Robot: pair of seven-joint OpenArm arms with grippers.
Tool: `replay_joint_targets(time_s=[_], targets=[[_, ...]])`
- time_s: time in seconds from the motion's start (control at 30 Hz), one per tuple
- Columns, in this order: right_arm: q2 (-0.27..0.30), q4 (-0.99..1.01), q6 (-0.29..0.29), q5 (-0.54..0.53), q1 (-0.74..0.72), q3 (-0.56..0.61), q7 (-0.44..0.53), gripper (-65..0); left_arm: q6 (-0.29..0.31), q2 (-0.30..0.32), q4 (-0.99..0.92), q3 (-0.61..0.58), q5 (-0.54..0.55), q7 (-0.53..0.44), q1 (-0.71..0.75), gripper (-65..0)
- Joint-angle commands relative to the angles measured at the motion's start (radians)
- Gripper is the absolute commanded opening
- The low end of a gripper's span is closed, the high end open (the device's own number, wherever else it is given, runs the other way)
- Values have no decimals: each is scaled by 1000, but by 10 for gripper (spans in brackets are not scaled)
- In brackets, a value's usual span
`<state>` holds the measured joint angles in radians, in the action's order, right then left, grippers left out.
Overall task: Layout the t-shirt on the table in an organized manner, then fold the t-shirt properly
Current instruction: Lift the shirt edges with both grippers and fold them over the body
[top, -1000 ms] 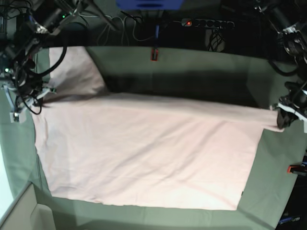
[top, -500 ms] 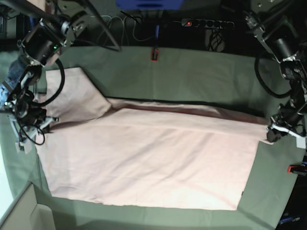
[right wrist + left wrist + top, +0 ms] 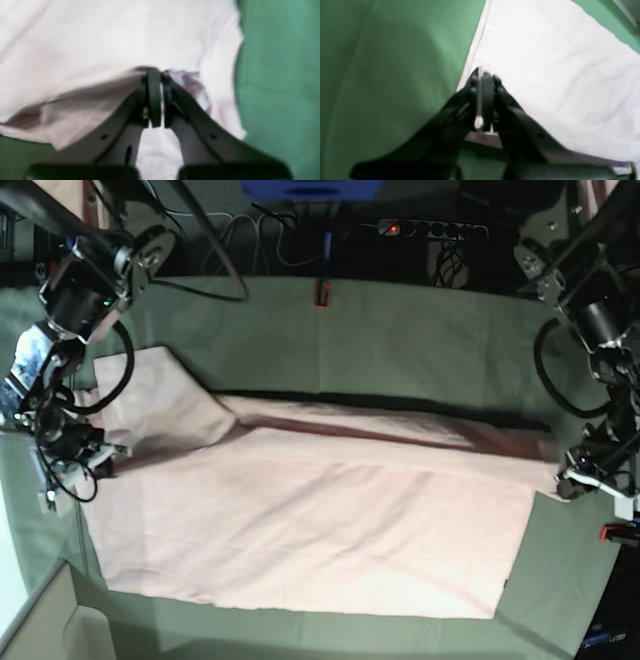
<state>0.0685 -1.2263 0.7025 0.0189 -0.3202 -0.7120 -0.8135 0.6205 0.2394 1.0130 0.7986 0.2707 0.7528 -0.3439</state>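
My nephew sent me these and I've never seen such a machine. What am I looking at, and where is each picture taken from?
It is a robot with two arms at a table covered in pale grey-green cloth. One picture looks down from above; the other two come from cameras on each wrist, looking along the black jaws. Spread on the table lies a light pink short-sleeved cotton t-shirt, plain side up. The left gripper, on the overhead picture's right, is shut on the shirt's edge. The right gripper, on its left, pinches the shirt near the sleeve.
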Motion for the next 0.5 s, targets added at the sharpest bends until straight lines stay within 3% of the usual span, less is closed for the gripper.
replay_joint_targets(time_s=[0.0,0.1,0.17,0.37,0.47], targets=[[24,-2,-4,-20,-30,1,27,-650,5,15,14,2,9,-26,-22,-641],[35,30,-4,-20,-32,2,27,-650,5,7,14,2,5,-26,-22,-638],[37,33,-4,-20,-32,2,27,-609,5,7,13,2,5,-26,-22,-605],[38,33,-4,-20,-43,1,26,-376,5,10,-90,6,6,-28,-47,-328],[58,29,-4,-20,-43,-2,21,-287,14,10,-109,5,14,-71,-48,-258]])
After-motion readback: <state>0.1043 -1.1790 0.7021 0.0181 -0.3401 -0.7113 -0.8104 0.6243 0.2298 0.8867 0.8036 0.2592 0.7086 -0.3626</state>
